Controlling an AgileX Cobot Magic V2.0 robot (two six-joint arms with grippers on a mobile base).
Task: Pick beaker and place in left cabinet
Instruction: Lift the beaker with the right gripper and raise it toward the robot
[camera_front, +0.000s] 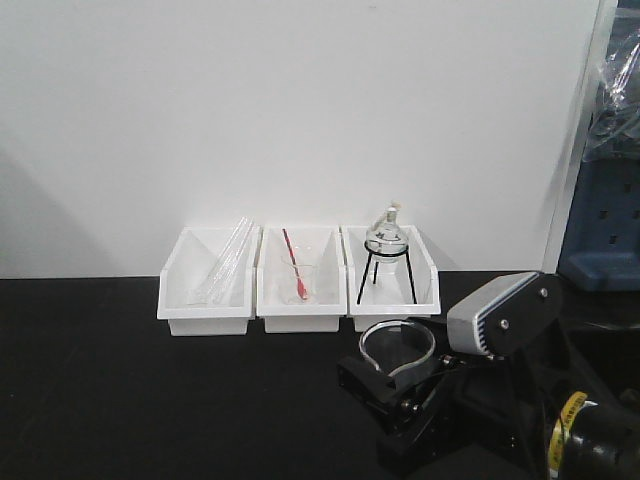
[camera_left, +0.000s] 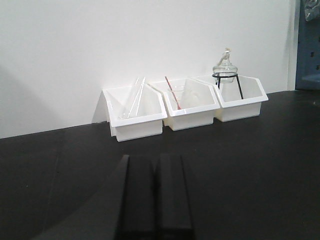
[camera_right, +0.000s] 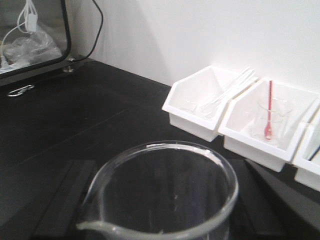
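Observation:
The beaker (camera_front: 398, 346), clear glass with a pour spout, is held upright well above the black bench (camera_front: 150, 400) in front of the right-hand bin. My right gripper (camera_front: 400, 376) is shut on it, one black finger on each side. In the right wrist view the beaker's rim (camera_right: 165, 195) fills the lower frame, spout toward the lower left, with the dark fingers (camera_right: 62, 197) flanking it. My left gripper (camera_left: 156, 197) is shut and empty, its two fingers pressed together well above the bench. The left cabinet is at the upper left of the right wrist view.
Three white bins stand against the wall: glass rods in the left bin (camera_front: 205, 285), a beaker with a red rod (camera_front: 298, 275) in the middle one, a round flask on a black tripod (camera_front: 386, 250) in the right one. The steel windowed cabinet (camera_right: 30, 40) stands at the left.

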